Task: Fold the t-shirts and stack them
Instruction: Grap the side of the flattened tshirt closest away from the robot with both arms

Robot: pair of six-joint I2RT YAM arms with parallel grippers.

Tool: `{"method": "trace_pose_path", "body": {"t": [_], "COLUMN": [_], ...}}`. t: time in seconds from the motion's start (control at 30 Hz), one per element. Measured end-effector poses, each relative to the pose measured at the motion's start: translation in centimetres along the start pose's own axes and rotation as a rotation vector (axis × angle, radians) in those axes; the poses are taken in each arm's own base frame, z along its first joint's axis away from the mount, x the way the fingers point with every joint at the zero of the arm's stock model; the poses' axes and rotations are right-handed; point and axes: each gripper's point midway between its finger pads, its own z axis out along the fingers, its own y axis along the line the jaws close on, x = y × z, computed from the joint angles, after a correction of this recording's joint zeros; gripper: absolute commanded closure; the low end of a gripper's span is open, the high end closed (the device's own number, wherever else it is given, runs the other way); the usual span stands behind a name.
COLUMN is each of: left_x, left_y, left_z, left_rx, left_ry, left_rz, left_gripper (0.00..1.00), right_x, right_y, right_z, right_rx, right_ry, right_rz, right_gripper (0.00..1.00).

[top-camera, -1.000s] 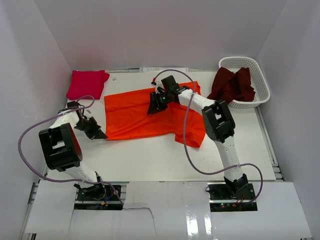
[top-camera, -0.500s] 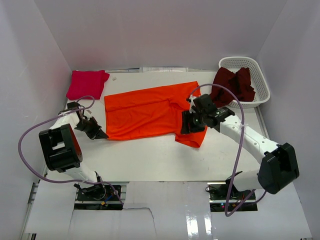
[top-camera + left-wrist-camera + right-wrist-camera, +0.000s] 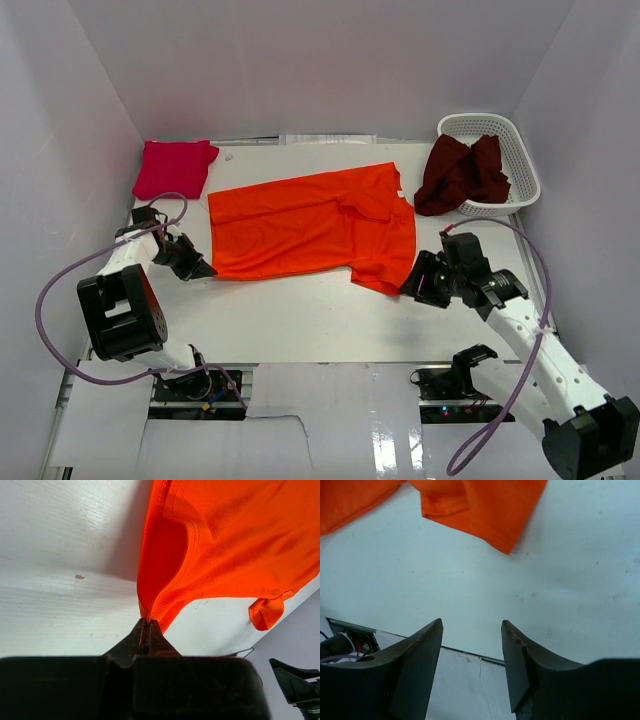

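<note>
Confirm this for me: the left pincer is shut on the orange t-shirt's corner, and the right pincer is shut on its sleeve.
One part is wrong. The left pincer is shut on the orange t-shirt at its corner, but the right pincer is open and holds nothing; it hangs over the table, short of the cloth. The right wrist view shows it.

I am logging a white table (image 3: 300, 310) lying flat inside plain white walls (image 3: 300, 70). A white lattice basket (image 3: 522, 152) is sitting at the table's far right corner. White sheeting (image 3: 330, 400) is covering the near edge, and its front border is showing a ragged tear. A small brown speck (image 3: 80, 576) is resting on the tabletop.
</note>
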Motion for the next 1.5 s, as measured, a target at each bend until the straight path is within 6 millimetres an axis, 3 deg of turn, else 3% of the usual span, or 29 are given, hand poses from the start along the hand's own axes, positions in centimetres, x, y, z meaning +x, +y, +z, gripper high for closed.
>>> {"method": "trace_pose_path", "body": {"t": [0.17, 0.3, 0.67, 0.83, 0.93, 1.07, 1.13, 1.5], "left_x": [-0.1, -0.1, 0.0, 0.1, 0.1, 0.1, 0.1, 0.1], "left_y": [-0.1, -0.2, -0.3, -0.2, -0.2, -0.3, -0.3, -0.3], "left_z": [0.0, 0.0, 0.1, 0.1, 0.1, 0.1, 0.1, 0.1], "left_rx": [0.006, 0.011, 0.019, 0.02, 0.021, 0.023, 0.024, 0.026], "left_ry": [-0.004, -0.003, 0.001, 0.001, 0.002, 0.003, 0.003, 0.003], "left_rz": [0.002, 0.001, 0.001, 0.001, 0.001, 0.001, 0.001, 0.002], "left_gripper": [1.0, 1.0, 1.0, 1.0, 1.0, 1.0, 1.0, 1.0], "right_x": [3.1, 3.9, 1.6, 1.4, 1.5, 1.3, 1.0, 0.0], "right_y": [-2.3, -3.2, -4.1, -5.2, -5.5, -5.2, -4.9, -4.4], "right_z": [1.5, 2.5, 4.3, 5.4, 6.0, 6.5, 6.6, 7.3], "right_rx": [-0.004, -0.007, -0.062, -0.124, -0.154, -0.175, -0.19, -0.226], "right_ry": [-0.018, -0.042, -0.164, -0.211, -0.209, -0.182, -0.182, -0.168], "right_rz": [0.207, 0.333, 0.58, 0.747, 0.804, 0.841, 0.841, 0.84], "right_gripper": [0.51, 0.55, 0.53, 0.32, 0.33, 0.52, 0.56, 0.5]}}
